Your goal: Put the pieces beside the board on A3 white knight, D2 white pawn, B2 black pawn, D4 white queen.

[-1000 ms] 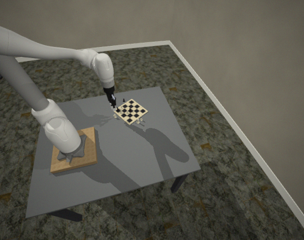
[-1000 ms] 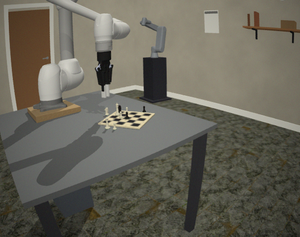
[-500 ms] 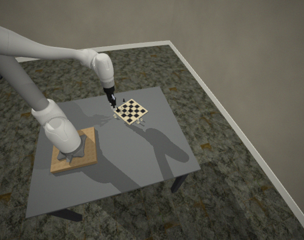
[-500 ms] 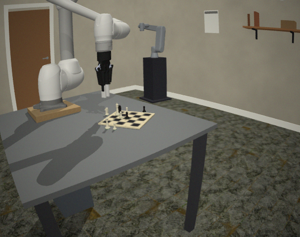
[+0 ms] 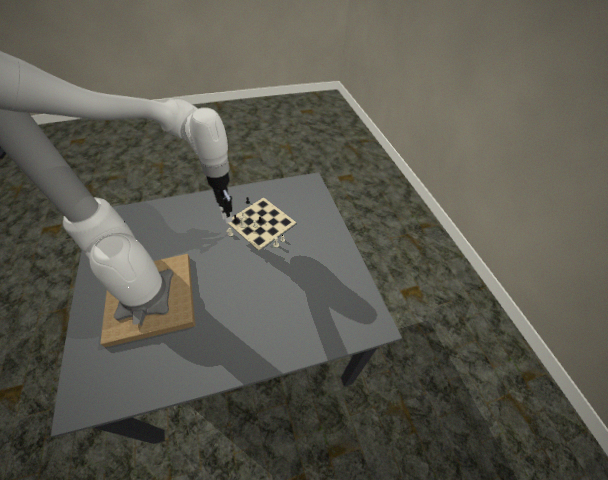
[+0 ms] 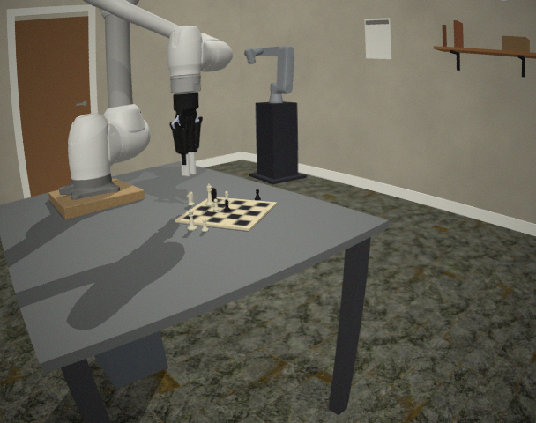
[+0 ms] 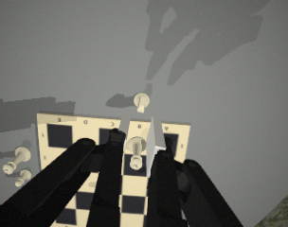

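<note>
Above the table (image 6: 277,255), off the chessboard (image 6: 258,212) on the side facing the arm's base, the gripper (image 6: 189,169) hangs well clear of the surface and points straight down. Its fingers are drawn narrow, with only a slim gap between them, and nothing is held there. The board and table show through the gap in the wrist view. Just beside that same edge of the board, on the table, stands a small pale piece (image 6: 190,198), judged to be the white knight, though its shape is too small to confirm. It stands upright, its long axis vertical and parallel to the fingers. In the wrist view it lies ahead of the fingertips, beyond the board's rim, so the claw is judged not yet centred over it. Two more pale pieces (image 6: 192,220) stand off the board's adjoining edge, and the black pawn (image 6: 257,194) stands off the far edge. All four squares named in the task appear unfilled. The narrow gap would need widening before any descent over the piece
</note>
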`<state>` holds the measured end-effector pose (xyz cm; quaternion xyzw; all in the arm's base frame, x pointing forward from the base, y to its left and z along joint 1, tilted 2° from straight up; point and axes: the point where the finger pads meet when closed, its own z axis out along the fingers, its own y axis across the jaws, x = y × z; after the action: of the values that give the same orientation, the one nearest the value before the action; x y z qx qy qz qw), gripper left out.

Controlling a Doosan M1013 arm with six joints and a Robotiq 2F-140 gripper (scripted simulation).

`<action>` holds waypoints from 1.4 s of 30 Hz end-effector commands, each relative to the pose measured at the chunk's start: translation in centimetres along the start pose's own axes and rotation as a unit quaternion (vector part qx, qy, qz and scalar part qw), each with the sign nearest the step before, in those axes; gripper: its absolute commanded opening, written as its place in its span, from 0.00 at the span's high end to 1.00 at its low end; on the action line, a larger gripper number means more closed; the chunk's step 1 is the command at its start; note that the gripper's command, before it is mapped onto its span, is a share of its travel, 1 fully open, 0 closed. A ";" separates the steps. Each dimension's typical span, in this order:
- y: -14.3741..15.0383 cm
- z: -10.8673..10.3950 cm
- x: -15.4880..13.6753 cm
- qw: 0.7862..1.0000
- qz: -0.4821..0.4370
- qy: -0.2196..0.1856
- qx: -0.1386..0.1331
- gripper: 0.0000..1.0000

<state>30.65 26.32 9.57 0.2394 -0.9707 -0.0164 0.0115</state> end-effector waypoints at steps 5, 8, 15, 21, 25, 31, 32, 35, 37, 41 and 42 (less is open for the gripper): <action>0.0 0.7 0.0 1.000 0.000 0.000 0.000 0.78; 0.0 1.1 0.0 1.000 0.000 0.000 0.000 0.78; 0.0 2.1 0.0 1.000 0.000 0.000 0.000 0.78; 0.1 2.9 0.0 1.000 0.000 0.000 0.000 0.78; 0.1 3.5 0.0 1.000 0.000 0.000 0.000 0.78; 0.1 4.1 0.0 1.000 0.000 0.000 0.000 0.78; 0.1 4.1 0.0 1.000 0.000 0.000 0.000 0.78; 0.1 4.3 0.0 1.000 0.000 0.000 0.000 0.78; 0.1 4.5 0.0 1.000 0.000 0.000 0.000 0.78; 0.1 4.6 0.0 1.000 0.000 0.000 0.000 0.78; 0.1 4.7 0.0 1.000 0.000 0.000 0.000 0.78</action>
<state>30.46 26.51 4.99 0.2394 -0.9707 -0.0164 0.0115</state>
